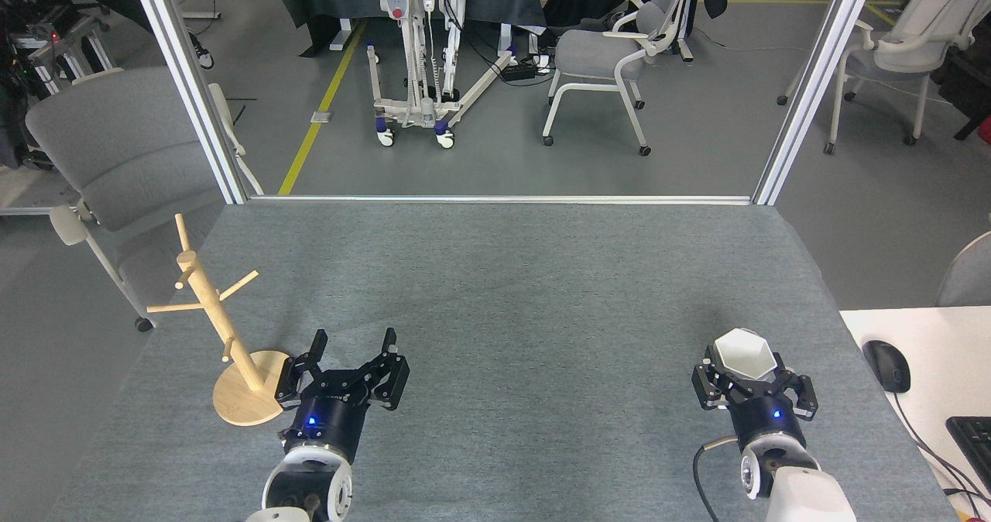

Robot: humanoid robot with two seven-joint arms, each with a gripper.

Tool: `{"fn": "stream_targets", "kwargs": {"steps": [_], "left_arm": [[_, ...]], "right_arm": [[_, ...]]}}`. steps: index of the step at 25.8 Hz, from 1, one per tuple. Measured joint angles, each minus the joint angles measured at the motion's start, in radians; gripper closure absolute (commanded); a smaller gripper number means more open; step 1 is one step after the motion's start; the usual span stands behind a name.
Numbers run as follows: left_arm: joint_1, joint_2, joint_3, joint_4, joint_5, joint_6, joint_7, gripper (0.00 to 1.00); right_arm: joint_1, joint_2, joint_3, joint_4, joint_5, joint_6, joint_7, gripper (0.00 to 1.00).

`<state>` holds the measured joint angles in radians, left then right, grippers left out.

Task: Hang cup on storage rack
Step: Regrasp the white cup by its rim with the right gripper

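The white faceted cup [745, 354] stands upright on the grey table mat at the near right. My right gripper [751, 376] is open, its dark fingers on either side of the cup's lower body, which they partly hide. I cannot tell whether the fingers touch it. At the near left stands the storage rack [219, 320], a light wooden post with short angled pegs on a round disc base, and nothing hangs on it. Just right of that base my left gripper [353, 341] is open and holds nothing.
The grey mat [503, 290] covers the table up to a metal frame rail at the far edge. A white desk with a black mouse [886, 365] and a keyboard corner adjoins at the right. Chairs and a wheeled lift stand on the floor beyond.
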<state>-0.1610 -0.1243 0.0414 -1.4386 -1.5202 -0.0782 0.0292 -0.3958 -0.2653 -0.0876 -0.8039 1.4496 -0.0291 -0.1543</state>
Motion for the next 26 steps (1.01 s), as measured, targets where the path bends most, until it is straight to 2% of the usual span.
{"fn": "stream_targets", "kwargs": {"steps": [9, 11, 15, 17, 18, 19, 23, 26], "left_arm": [[0.005, 0.004, 0.0, -0.002, 0.0, 0.0, 0.0, 0.01], [0.006, 0.005, 0.0, -0.003, 0.0, 0.0, 0.0, 0.01], [0.006, 0.005, 0.0, -0.005, 0.0, -0.002, 0.002, 0.01], [0.006, 0.005, 0.0, -0.006, 0.0, -0.003, 0.003, 0.01], [0.006, 0.005, 0.0, -0.006, 0.0, -0.004, 0.004, 0.01], [0.006, 0.005, 0.0, -0.006, 0.0, -0.004, 0.004, 0.01], [0.006, 0.005, 0.0, -0.006, 0.0, -0.005, 0.005, 0.01], [0.006, 0.005, 0.0, -0.006, 0.0, -0.005, 0.006, 0.01]], "right_arm": [[-0.016, 0.0, 0.0, 0.025, 0.011, -0.005, -0.004, 0.01], [-0.016, 0.001, 0.0, 0.031, 0.012, -0.005, -0.005, 0.04], [-0.016, 0.003, 0.0, 0.036, 0.012, -0.003, -0.001, 0.29], [-0.017, 0.003, 0.0, 0.036, 0.013, -0.002, 0.0, 0.48], [-0.017, 0.003, 0.0, 0.037, 0.013, -0.002, 0.0, 0.62], [-0.017, 0.004, -0.001, 0.037, 0.014, -0.002, 0.0, 0.7], [-0.016, 0.008, -0.004, 0.034, 0.02, -0.004, 0.003, 0.75], [-0.016, 0.006, -0.006, 0.024, 0.018, -0.013, 0.005, 0.83]]}}
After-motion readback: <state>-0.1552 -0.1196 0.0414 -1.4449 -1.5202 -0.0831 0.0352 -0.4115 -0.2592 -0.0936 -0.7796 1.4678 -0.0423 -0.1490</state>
